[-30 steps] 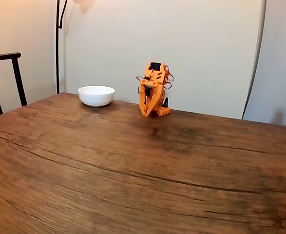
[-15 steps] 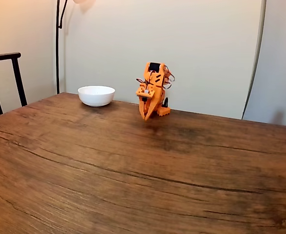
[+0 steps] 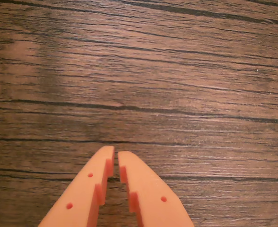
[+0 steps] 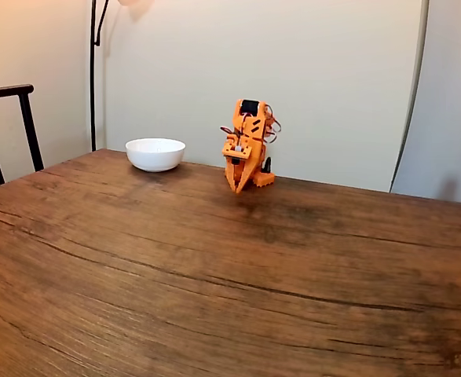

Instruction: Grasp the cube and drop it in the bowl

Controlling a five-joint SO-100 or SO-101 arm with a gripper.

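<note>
My orange gripper [image 3: 115, 152] enters the wrist view from the bottom edge. Its two fingers stand almost together with nothing between them, over bare wood. In the fixed view the orange arm is folded at the far side of the table, and the gripper [image 4: 238, 188] points down just above the tabletop. The white bowl [image 4: 155, 153] stands to its left near the table's far edge, about a hand's width from the arm. The cube is out of view.
The brown wooden table [image 4: 214, 275] stretches wide toward the camera. A dark chair back [image 4: 6, 118] stands at the far left and a thin black lamp pole [image 4: 93, 75] rises behind the bowl. A pale wall runs close behind the arm.
The folded arm has tilted and turned slightly, its gripper tip shifting a little lower in the fixed view. The bowl has not moved.
</note>
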